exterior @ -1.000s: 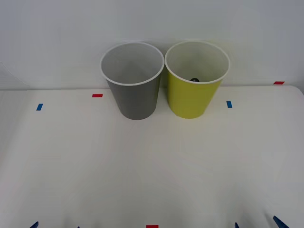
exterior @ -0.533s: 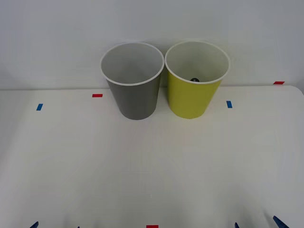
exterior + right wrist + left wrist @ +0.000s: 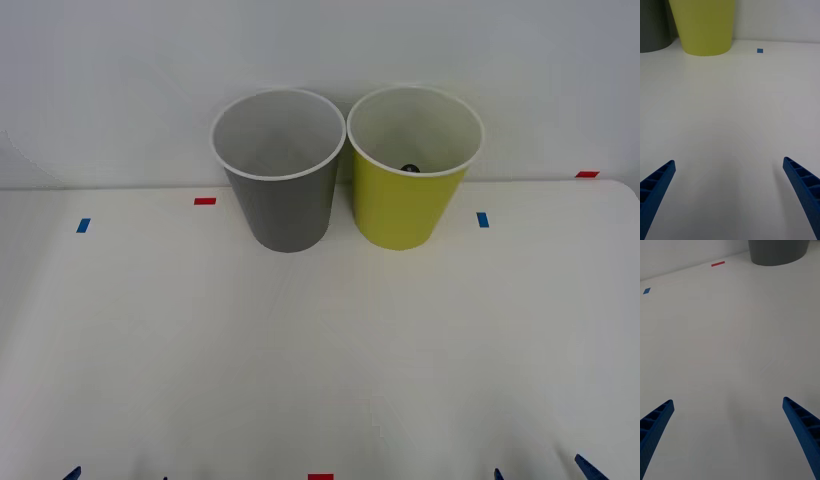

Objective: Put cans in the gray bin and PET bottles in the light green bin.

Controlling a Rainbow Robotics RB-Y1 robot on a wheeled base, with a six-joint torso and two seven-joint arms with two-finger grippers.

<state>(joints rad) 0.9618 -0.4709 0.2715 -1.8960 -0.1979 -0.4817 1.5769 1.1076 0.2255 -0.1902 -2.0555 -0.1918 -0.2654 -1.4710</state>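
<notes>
Both pincers low at near edge, left pincer (image 3: 728, 427) spread, right pincer (image 3: 728, 187) spread

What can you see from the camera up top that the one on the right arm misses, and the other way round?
Only the front view looks into the gray bin and the green bin, where a small dark object sits low inside, plus red tape marks. Only the right wrist view gives the right end effector close up, open over bare table. Both share the green bin's wall, part of the gray bin, and a blue tape mark.
</notes>
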